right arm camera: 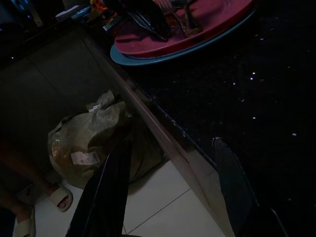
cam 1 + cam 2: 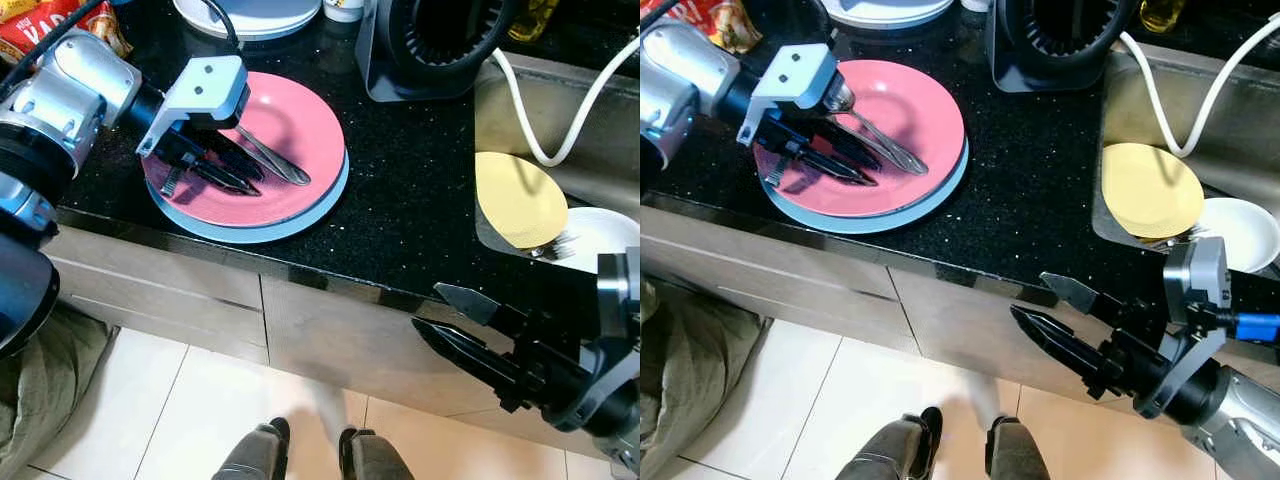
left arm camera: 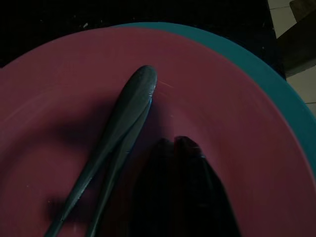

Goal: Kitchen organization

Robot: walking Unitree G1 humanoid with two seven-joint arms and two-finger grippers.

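Note:
A pink plate (image 2: 300,130) lies stacked on a blue plate (image 2: 320,205) on the black counter, near its front edge. Metal cutlery (image 2: 272,160) rests on the pink plate. My left gripper (image 2: 258,182) sits low over the plate, just beside the cutlery. In the left wrist view its fingertips (image 3: 185,144) are slightly apart with nothing between them, and the cutlery (image 3: 123,123) lies alongside. My right gripper (image 2: 1028,295) hangs open at the counter's front edge, to the right of the plates.
A sink (image 2: 500,110) at the right holds a yellow plate (image 2: 518,198), a white dish (image 2: 600,232) and a white hose (image 2: 545,150). A black appliance (image 2: 430,50), white plates (image 2: 250,15) and a snack packet (image 2: 35,25) stand behind. A green bag (image 1: 94,133) and a person's sandalled foot (image 1: 59,197) are on the floor.

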